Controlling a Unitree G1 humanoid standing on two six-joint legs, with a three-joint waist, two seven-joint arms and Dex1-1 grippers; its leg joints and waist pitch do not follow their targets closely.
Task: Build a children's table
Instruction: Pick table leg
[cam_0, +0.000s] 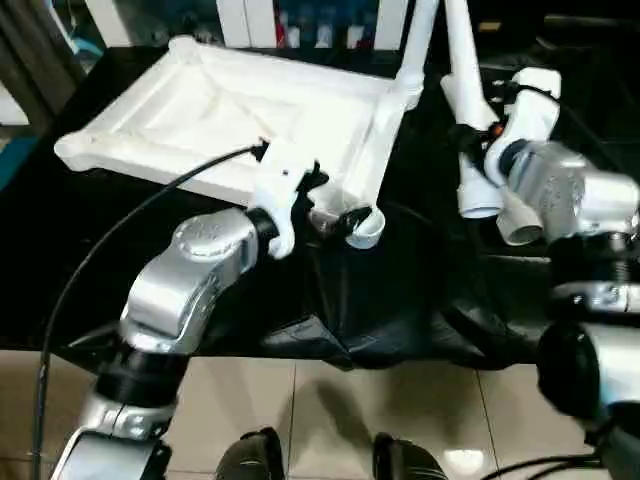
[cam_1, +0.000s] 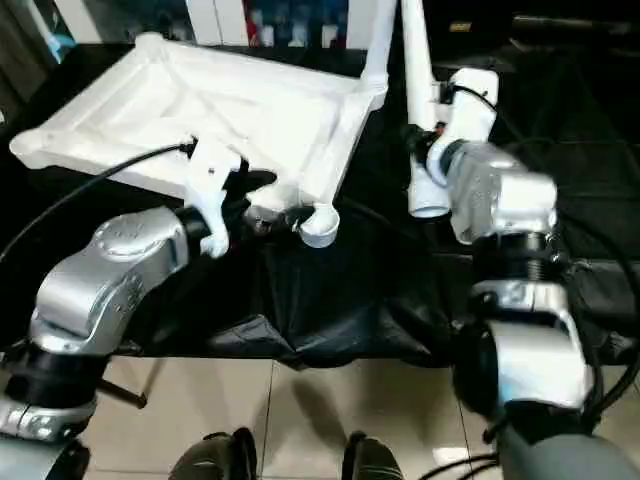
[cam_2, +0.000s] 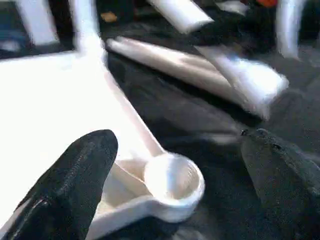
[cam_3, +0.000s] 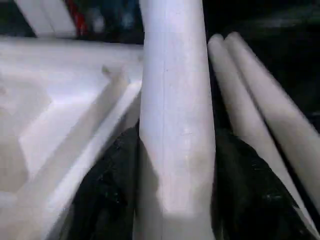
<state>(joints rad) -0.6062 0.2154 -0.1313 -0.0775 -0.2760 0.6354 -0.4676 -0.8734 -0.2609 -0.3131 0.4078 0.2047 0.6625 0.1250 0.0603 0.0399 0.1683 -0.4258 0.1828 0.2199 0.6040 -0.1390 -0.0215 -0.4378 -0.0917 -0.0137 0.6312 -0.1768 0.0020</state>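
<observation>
We hold a long round white plastic tube leg (cam_1: 417, 95) clamped between the two black fingers of our right gripper (cam_3: 175, 165), its long axis near upright and its flared end (cam_1: 430, 205) hanging below the grip, above the black cloth. The white rectangular plastic table top (cam_0: 250, 110) lies ribbed underside up, off toward our left arm from that leg. Its empty round corner socket (cam_2: 172, 177) sits between the wide-apart fingers of our left gripper (cam_2: 180, 185), which grasp nothing. So the socket lies left of and slightly nearer than the flared end; we judge the leg must travel that way.
</observation>
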